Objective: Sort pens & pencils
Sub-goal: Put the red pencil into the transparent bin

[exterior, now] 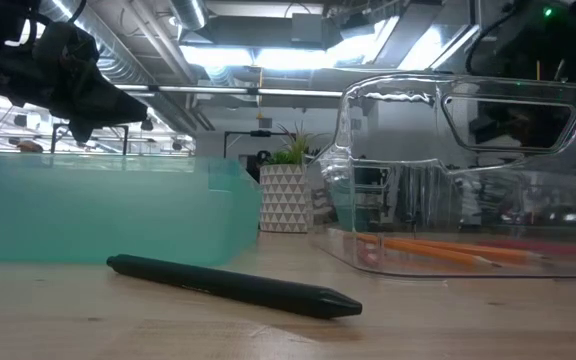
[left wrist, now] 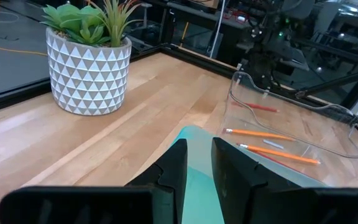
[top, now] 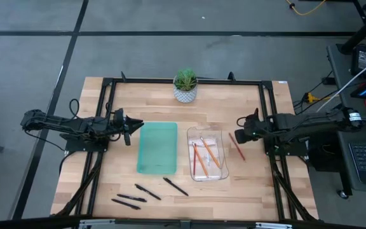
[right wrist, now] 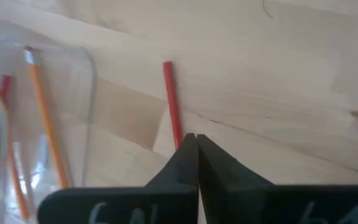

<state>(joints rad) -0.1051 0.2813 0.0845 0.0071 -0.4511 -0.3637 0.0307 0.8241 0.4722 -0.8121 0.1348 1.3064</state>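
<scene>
Wooden tabletop (top: 246, 184) on a grey floor, potted plant (top: 185, 85) at 12 o'clock. Teal tray (top: 157, 147) at centre, clear tray (top: 208, 154) just at its 3 o'clock holding orange and red pencils (top: 211, 152). One red pencil (top: 236, 146) lies outside on the wood, at the clear tray's 3 o'clock. Black pens (top: 148, 191) scattered at 6 to 7 o'clock. Right tool (top: 239, 123) clenched, empty, over the red pencil's far end. Left tool (top: 132, 126) at the teal tray's 9 o'clock edge, fingers slightly parted, grasping nothing.

Matt wooden table (top: 259, 184), glossy clear plastic tray (top: 220, 175), seemingly ceramic pot (left wrist: 89, 74)
</scene>
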